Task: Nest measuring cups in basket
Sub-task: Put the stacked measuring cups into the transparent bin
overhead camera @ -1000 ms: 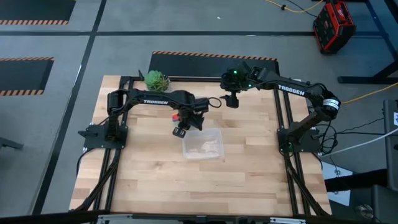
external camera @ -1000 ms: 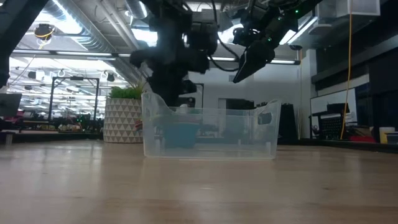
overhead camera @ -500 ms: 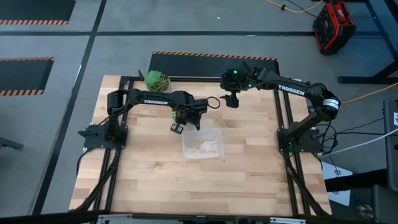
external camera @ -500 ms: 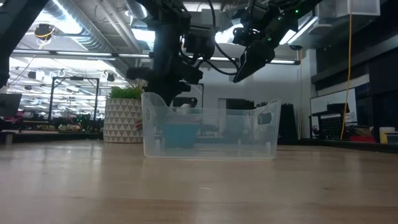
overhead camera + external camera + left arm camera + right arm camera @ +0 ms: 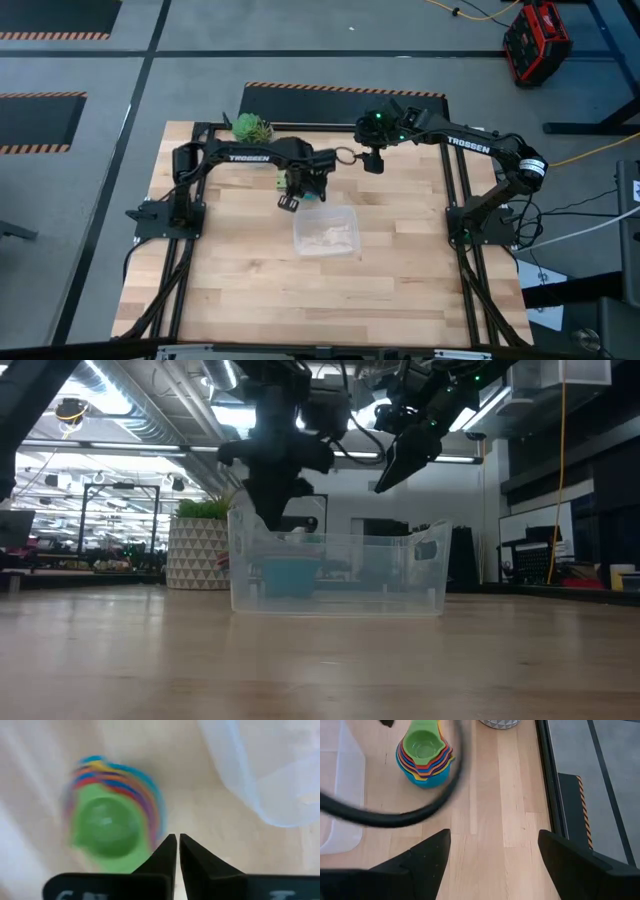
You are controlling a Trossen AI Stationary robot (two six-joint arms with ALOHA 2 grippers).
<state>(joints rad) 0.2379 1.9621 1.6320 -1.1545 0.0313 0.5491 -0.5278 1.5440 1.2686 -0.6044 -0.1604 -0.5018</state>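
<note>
The left gripper (image 5: 175, 851), jaws pressed together (empty), hovers beside the nested measuring cups (image 5: 112, 817); the right gripper (image 5: 492, 857) waits spread.

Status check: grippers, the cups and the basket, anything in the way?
Left gripper fingers shut, empty, above nested measuring cups. Right gripper open, waiting over the table's far edge. Cups stand on the table beside the basket, not inside. Nothing blocking.
</note>
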